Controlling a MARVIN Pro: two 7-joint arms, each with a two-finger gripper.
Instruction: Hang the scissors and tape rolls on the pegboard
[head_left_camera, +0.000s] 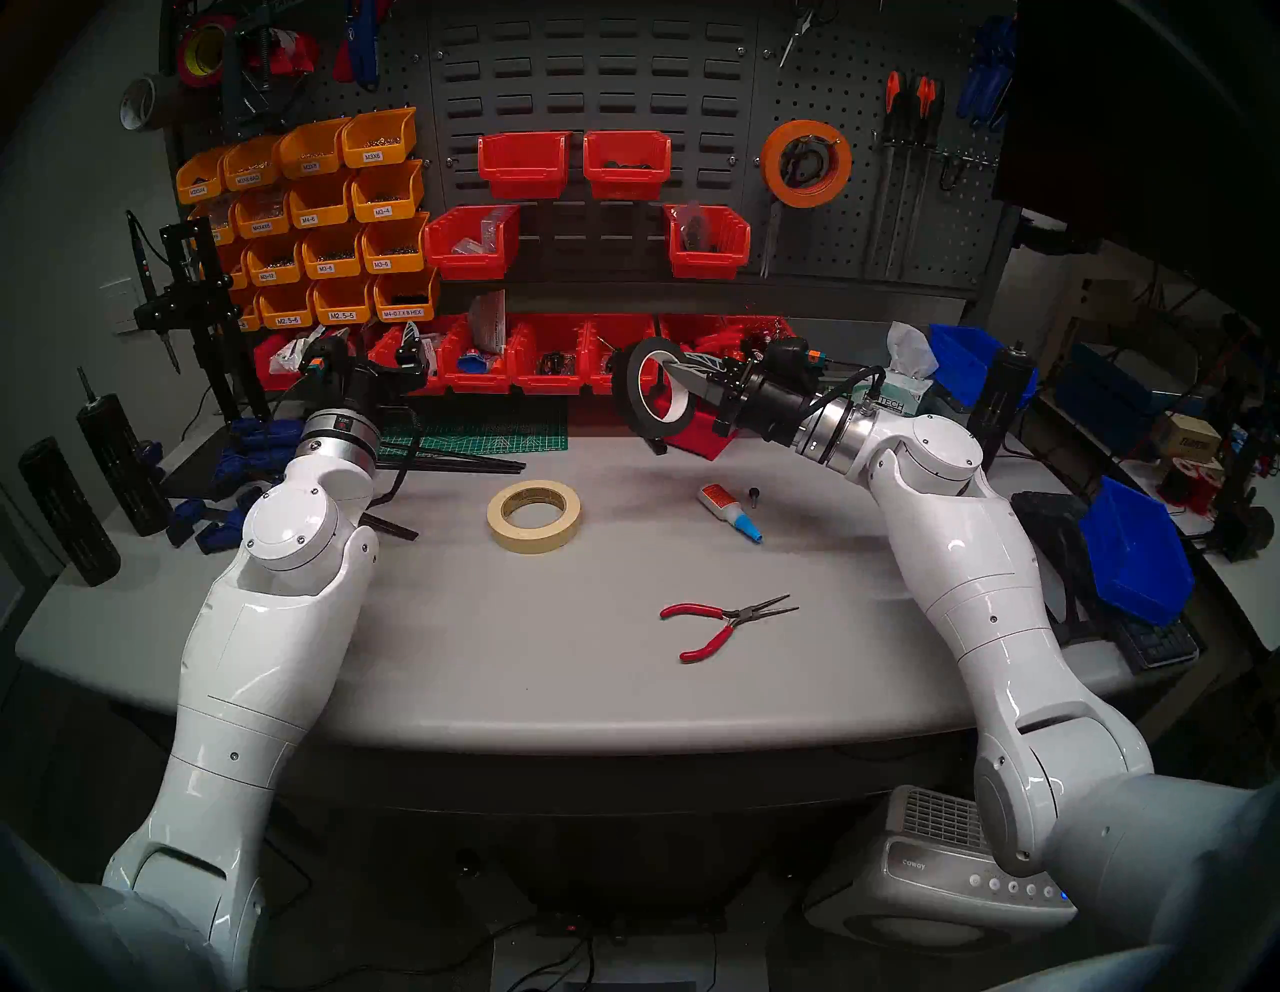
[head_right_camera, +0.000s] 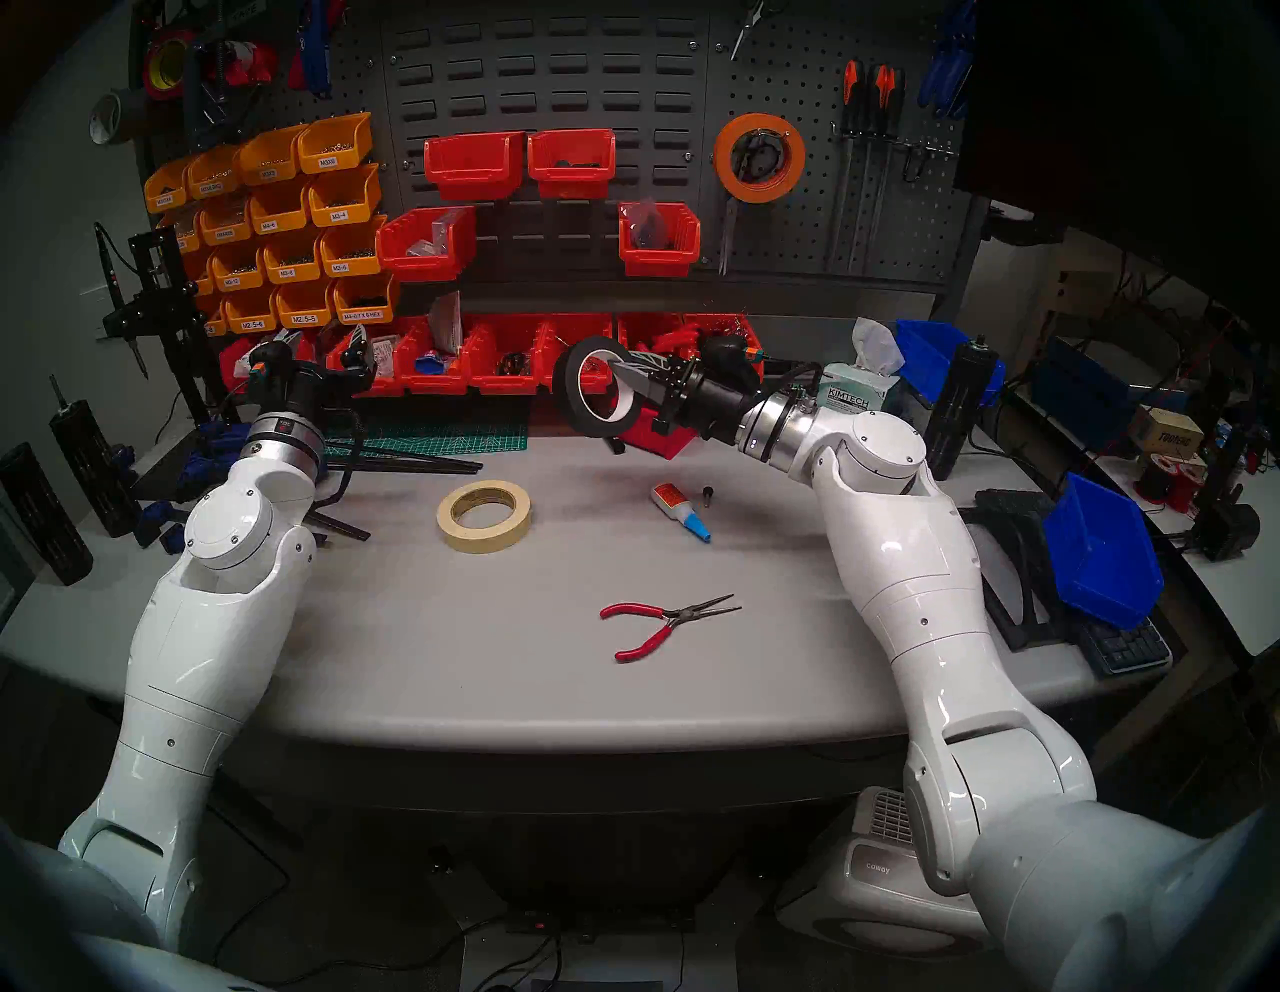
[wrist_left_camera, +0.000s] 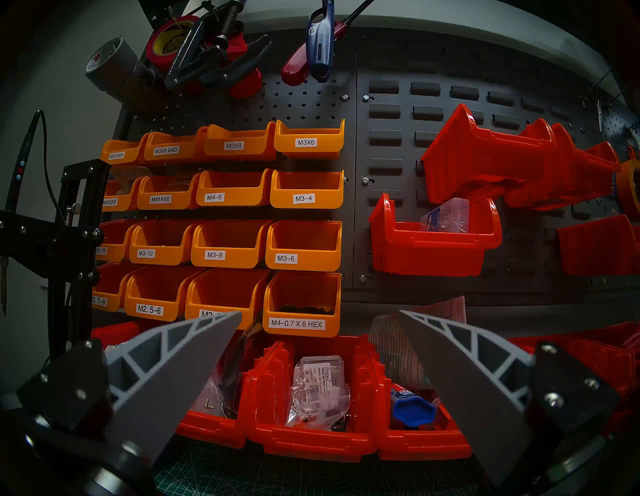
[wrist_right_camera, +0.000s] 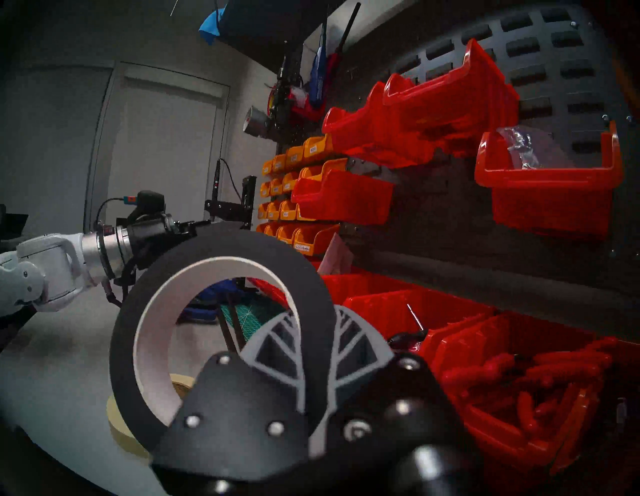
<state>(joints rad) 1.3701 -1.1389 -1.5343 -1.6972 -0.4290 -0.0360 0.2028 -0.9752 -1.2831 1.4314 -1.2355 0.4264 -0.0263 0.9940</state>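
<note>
My right gripper is shut on the wall of the black tape roll with a white core. One finger is inside the hole and one outside, and the roll is held upright above the table before the red bins. The cream masking tape roll lies flat on the table. The orange tape roll hangs on the pegboard at the right. The scissors hang there too, blades down, handles behind the orange roll. My left gripper is open and empty before the orange bins.
Red-handled pliers and a glue bottle lie on the table. A row of red bins lines the back, with orange bins above at left. A green cutting mat, a tissue box and blue bins flank the sides.
</note>
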